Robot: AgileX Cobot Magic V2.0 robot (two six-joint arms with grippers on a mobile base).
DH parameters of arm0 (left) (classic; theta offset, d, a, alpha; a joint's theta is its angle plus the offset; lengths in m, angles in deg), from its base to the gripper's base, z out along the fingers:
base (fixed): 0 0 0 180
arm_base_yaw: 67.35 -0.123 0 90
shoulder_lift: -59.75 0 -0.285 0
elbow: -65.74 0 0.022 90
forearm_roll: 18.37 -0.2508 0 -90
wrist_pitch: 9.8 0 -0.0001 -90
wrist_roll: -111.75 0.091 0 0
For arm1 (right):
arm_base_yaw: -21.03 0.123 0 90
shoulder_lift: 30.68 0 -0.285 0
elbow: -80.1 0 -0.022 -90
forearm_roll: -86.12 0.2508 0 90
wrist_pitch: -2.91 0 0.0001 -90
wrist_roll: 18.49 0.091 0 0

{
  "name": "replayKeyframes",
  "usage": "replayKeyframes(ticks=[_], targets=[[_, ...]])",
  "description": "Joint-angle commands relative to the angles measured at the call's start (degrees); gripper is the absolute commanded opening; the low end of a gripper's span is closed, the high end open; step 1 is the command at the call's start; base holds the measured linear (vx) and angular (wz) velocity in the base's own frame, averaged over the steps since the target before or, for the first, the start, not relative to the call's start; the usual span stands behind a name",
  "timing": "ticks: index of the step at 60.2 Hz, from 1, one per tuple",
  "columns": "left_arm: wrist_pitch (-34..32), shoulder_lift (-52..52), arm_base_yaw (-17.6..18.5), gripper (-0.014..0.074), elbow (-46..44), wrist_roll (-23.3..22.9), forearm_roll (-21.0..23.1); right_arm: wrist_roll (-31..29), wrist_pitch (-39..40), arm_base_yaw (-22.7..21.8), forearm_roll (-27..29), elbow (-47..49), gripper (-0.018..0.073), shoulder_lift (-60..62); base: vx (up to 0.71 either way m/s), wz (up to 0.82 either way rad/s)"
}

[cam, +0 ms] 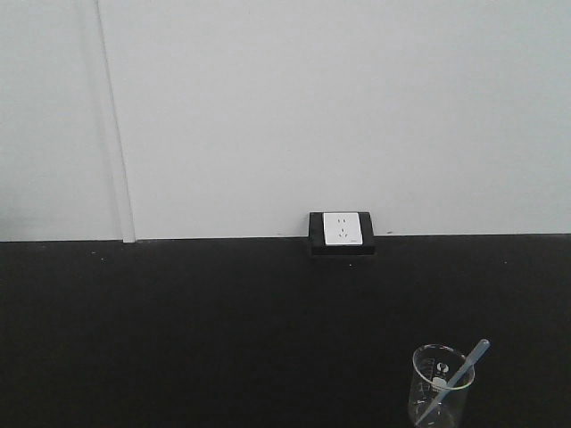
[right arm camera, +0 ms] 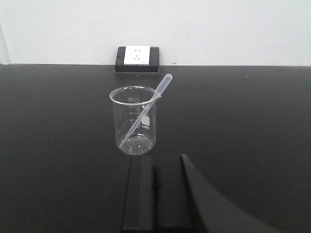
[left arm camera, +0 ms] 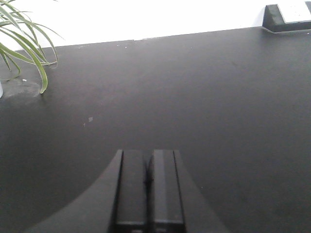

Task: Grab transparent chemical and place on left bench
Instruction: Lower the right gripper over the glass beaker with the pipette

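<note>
The transparent chemical, a slim clear dropper pipette (right arm camera: pixel 148 107), leans in a clear glass beaker (right arm camera: pixel 133 121) with its bulb end up over the right rim. Both also show at the lower right of the front view, the pipette (cam: pixel 459 376) and the beaker (cam: pixel 442 388). My right gripper (right arm camera: pixel 155 162) is shut and empty, just in front of the beaker and not touching it. My left gripper (left arm camera: pixel 147 155) is shut and empty over bare black counter. The left bench with storage bins is out of view.
The black counter (cam: pixel 223 330) runs to a white wall with a white socket in a black frame (cam: pixel 342 232), also seen in the right wrist view (right arm camera: pixel 137 58). A potted plant's green leaves (left arm camera: pixel 24 43) hang at the far left of the left wrist view.
</note>
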Motion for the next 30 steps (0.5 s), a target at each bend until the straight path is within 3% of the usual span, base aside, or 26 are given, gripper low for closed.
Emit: replayKeyframes(ticks=[1, 30], targets=[[-4.5, -1.1, 0.1, -0.0003, 0.9, -0.4, 0.0, 0.0, 4.2, -0.3, -0.3, -0.4, -0.0008, 0.1, 0.00, 0.00], [-4.5, -1.1, 0.1, -0.0003, 0.9, -0.4, 0.0, 0.0, 4.2, -0.3, -0.3, -0.4, -0.0008, 0.1, 0.00, 0.00]])
